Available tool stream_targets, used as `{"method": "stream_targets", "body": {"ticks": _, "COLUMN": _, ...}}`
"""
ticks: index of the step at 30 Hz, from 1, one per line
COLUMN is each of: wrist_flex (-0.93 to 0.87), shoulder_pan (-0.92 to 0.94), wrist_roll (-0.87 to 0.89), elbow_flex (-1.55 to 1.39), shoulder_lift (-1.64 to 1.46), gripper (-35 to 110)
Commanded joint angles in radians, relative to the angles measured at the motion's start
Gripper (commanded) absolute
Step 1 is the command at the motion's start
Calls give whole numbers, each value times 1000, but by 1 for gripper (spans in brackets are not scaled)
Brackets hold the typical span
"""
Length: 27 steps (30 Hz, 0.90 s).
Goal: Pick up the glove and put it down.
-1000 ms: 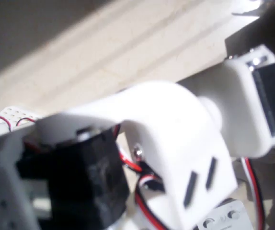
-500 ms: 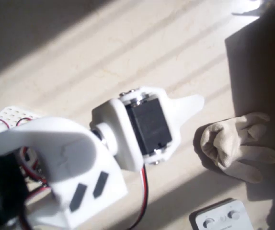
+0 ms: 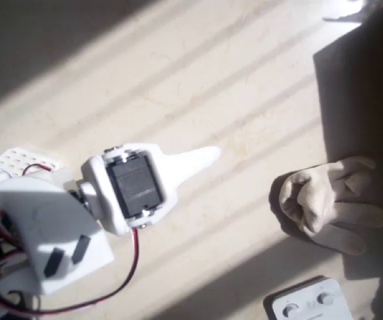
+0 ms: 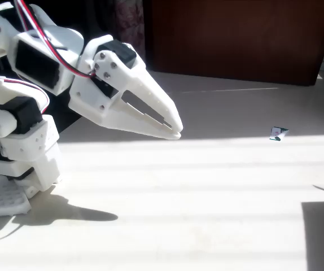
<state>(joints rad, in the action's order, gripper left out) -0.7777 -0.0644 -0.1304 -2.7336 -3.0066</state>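
The glove (image 3: 328, 203) lies on the pale desk (image 3: 198, 80) at the right of the overhead view, well apart from me. Its long axis runs roughly left to right in that view: the bunched, rounded end faces left toward me and the soft fingers point right and a little downward, reaching into the dark shadow along the right edge. It lies crumpled rather than flat, so I can't tell whether palm or back is up. Just below it, at the bottom edge, sits a white plastic box with round knobs (image 3: 305, 303).

My arm is folded low at the left of the overhead view, the wrist motor on top and red and black wires looping under it. My hand (image 3: 201, 159) points right but is drawing back left, away from the glove, empty. In the fixed view my hand (image 4: 175, 131) slopes downward to the right, above the sunlit desk and off its surface, the two fingers (image 4: 150, 93) pressed together at their tips with a narrow slit farther back.
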Motion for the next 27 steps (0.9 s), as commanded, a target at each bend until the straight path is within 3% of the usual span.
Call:
{"method": "stream_targets", "body": {"ticks": 1, "wrist_flex": 2, "shoulder_pan": 12, "wrist_roll": -5, "elbow_flex": -81, "shoulder_lift": -138, "gripper": 0}}
{"method": "stream_targets", "body": {"ticks": 6, "wrist_flex": 2, "shoulder_pan": 11, "wrist_roll": -5, "elbow_flex": -169, "shoulder_lift": -272, "gripper": 0}}
{"method": "stream_targets", "body": {"ticks": 27, "wrist_flex": 0, "shoulder_pan": 14, "wrist_roll": -5, "elbow_flex": -365, "shoulder_lift": -276, "gripper": 0}}
